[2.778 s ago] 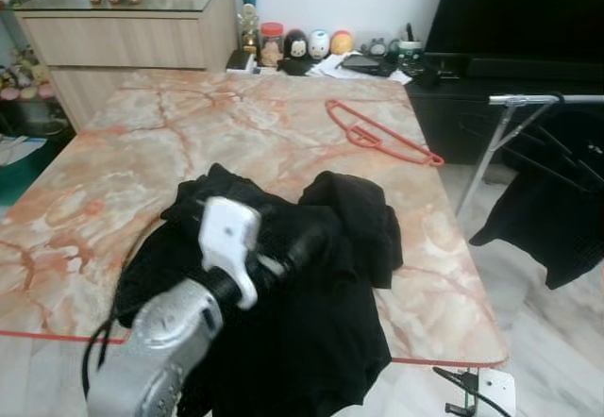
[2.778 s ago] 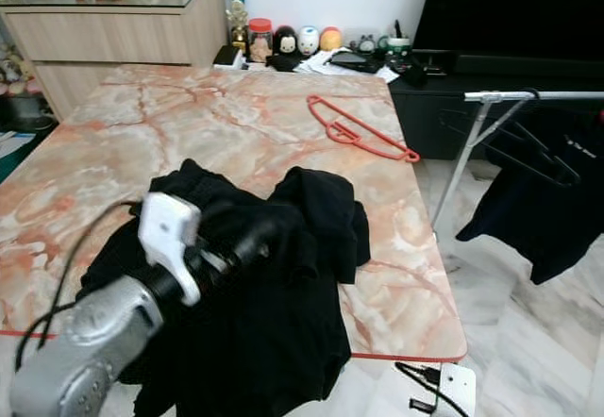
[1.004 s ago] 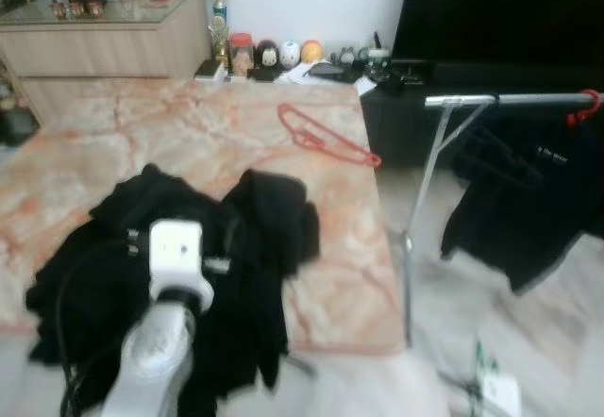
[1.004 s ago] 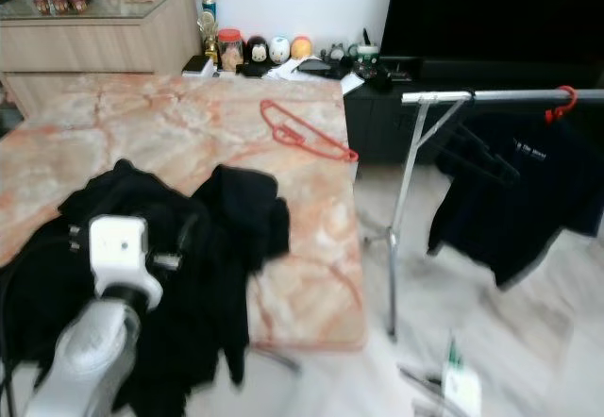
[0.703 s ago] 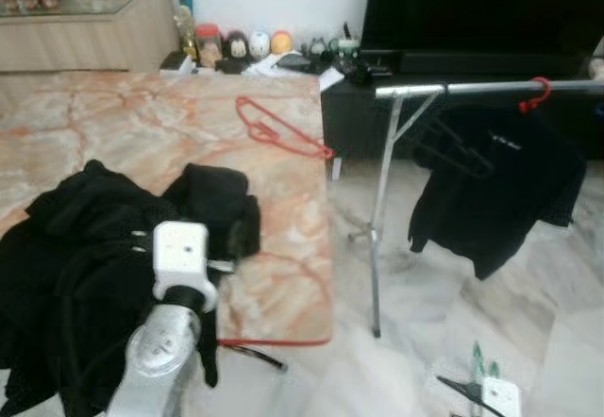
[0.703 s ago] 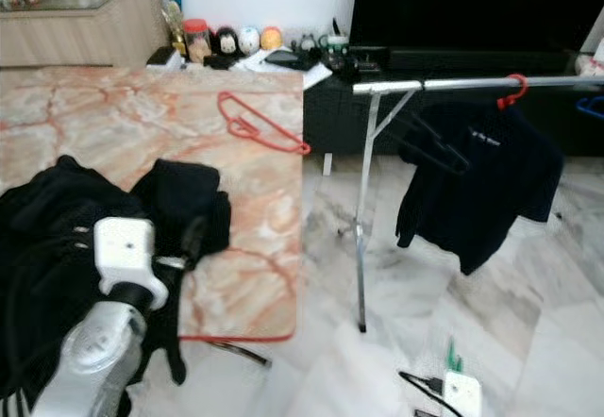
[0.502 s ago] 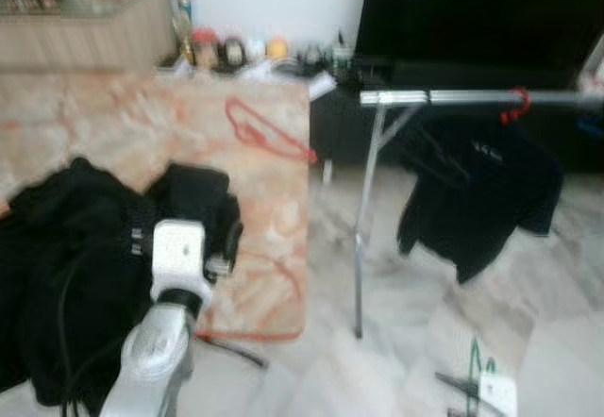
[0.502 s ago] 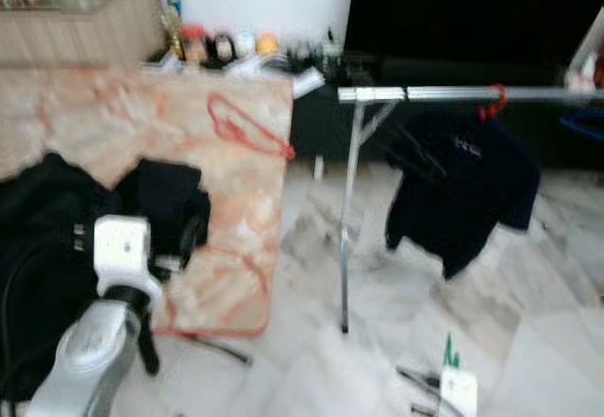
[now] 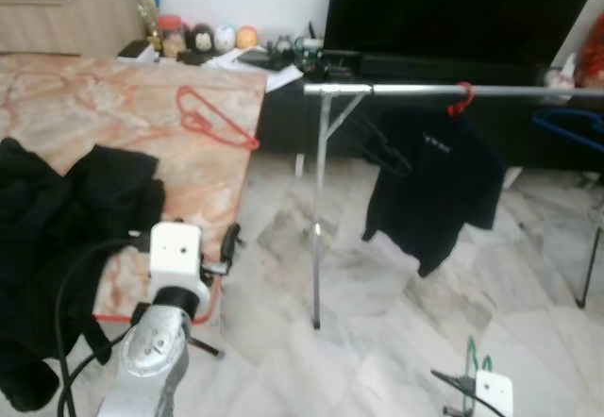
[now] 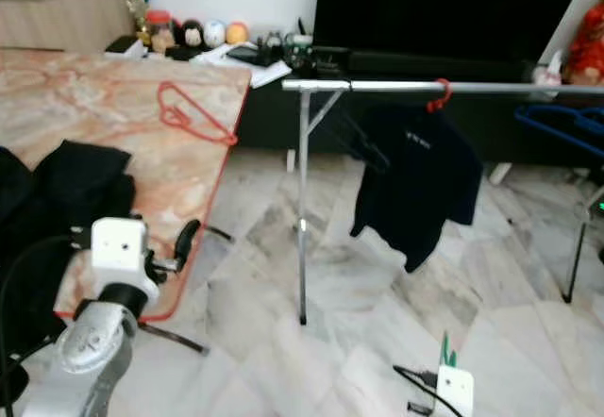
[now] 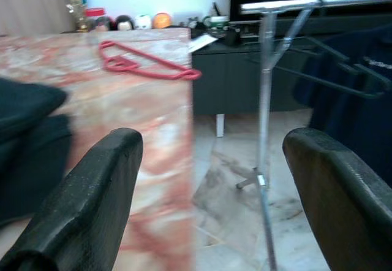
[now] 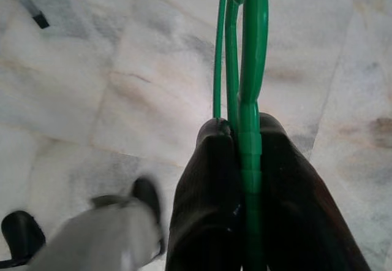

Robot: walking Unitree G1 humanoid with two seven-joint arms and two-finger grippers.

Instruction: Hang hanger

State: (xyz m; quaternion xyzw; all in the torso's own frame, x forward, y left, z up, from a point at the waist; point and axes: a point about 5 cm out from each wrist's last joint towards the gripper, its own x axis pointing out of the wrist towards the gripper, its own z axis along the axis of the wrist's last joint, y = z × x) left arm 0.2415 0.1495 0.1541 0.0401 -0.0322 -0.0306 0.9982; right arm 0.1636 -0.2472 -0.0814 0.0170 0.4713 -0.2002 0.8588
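Clamped between the right fingers [image 12: 202,222], the green hanger [image 12: 248,68] looks thin.

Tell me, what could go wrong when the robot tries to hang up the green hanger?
1. The right gripper pinches the green hanger only by a thin part, so it might twist or slip out.
2. The rail already carries a dark shirt on a red hook; the hanger might bump it.
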